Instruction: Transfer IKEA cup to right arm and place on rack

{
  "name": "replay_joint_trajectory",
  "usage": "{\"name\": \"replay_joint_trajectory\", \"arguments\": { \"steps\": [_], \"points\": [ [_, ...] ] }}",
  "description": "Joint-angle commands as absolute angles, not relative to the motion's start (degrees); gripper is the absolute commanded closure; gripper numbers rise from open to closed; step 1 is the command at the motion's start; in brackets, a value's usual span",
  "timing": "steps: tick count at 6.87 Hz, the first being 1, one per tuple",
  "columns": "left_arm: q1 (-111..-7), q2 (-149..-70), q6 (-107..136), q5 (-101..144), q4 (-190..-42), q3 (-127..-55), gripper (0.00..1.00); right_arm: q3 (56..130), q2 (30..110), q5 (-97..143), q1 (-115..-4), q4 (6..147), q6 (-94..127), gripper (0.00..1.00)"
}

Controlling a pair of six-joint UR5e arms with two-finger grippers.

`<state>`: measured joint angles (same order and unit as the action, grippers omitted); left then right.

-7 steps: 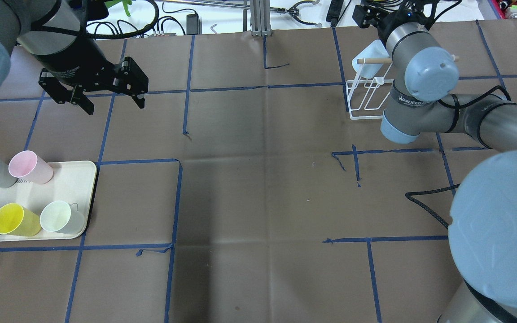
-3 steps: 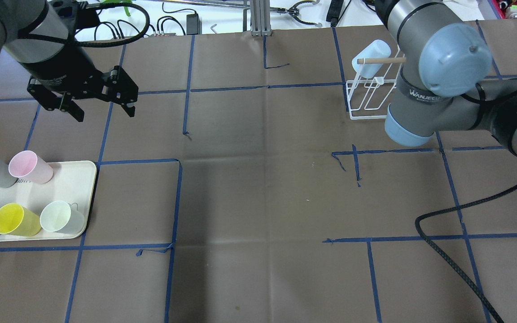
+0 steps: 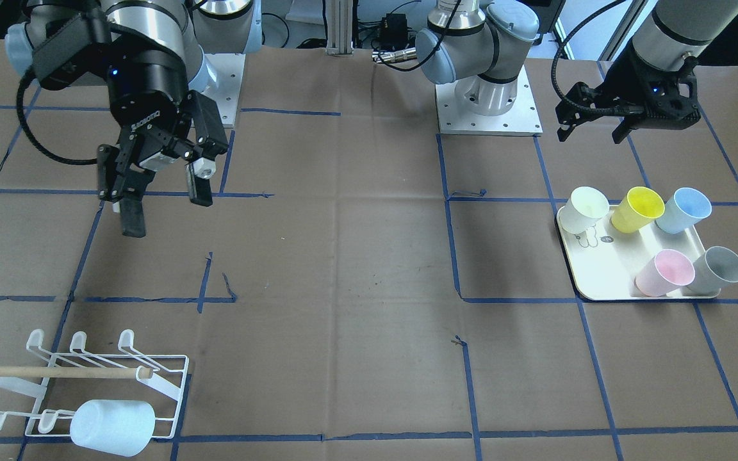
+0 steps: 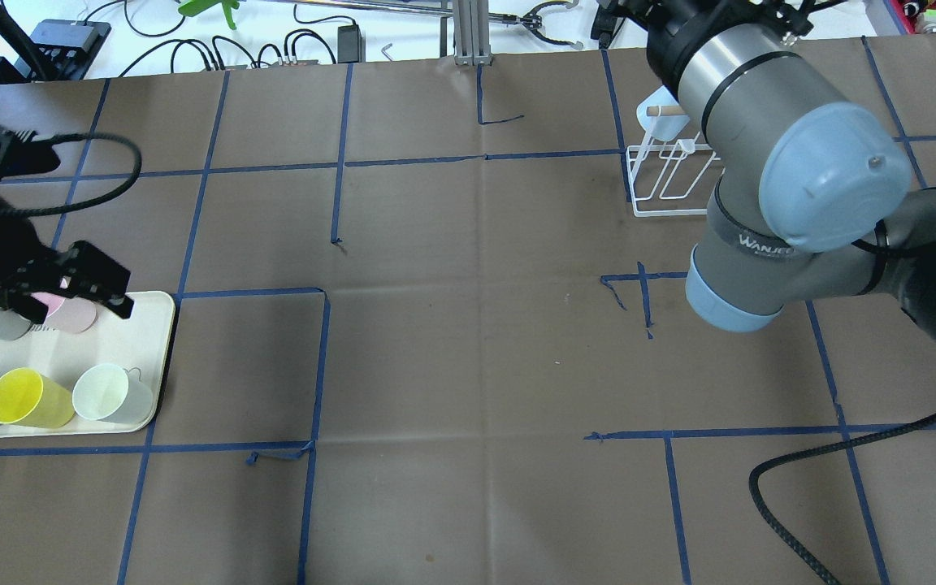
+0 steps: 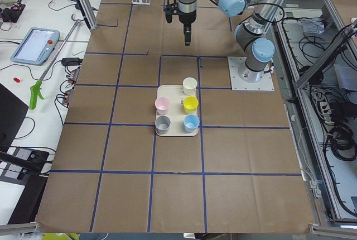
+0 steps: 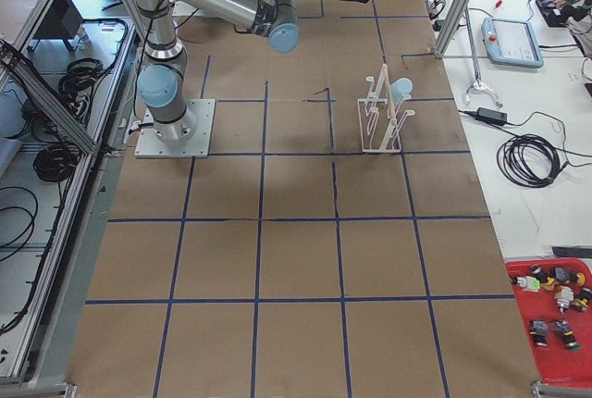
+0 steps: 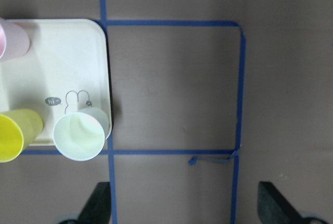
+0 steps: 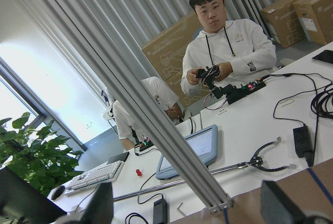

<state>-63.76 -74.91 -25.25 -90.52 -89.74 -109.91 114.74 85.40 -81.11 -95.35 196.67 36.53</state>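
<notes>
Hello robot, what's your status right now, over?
Left gripper open, empty, by the tray. Right gripper open, empty. One pale blue cup on rack. Nothing seen in the way.

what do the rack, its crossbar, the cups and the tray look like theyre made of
Rack: thin bent rods, uniform glossy white, likely coated metal wire.
Crossbar: pale tan, matte round stick, looks like wood.
Cups: solid pastel colours, smooth thin walls, probably plastic.
Tray: cream, smooth, rounded raised rim, printed drawing; likely plastic or melamine, cannot tell which.
</notes>
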Motion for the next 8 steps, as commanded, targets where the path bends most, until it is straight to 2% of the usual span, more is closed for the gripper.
{"name": "replay_joint_trajectory", "arguments": {
  "steps": [1, 3, 4, 6, 8],
  "points": [
    [-54.7, -72.68, -34.86, -93.16, -85.89, -116.0, 0.01, 117.93, 86.4, -80.68, -98.34, 197.22, 54.5, 0.0],
    [-53.96, -74.61, -34.81, -92.64, -80.2, -119.86, 0.01, 121.71, 86.49, -79.9, -100.18, 198.1, 65.86, 0.0],
    [-54.05, -76.27, -34.46, -92.2, -72.93, -124.41, 0.01, 122.69, 86.57, -76.06, -100.37, 200.28, 71.14, 0.0],
    [-54.23, -83.02, -34.19, -90.98, -59.12, -130.41, 0.01, 122.7, 86.48, -74.1, -100.37, 201.61, 78.03, 0.0],
    [-55.63, -86.3, -33.49, -89.47, -53.99, -132.88, 0.01, 122.61, 83.86, -73.39, -100.46, 208.03, 78.31, 0.0]
  ]
}}
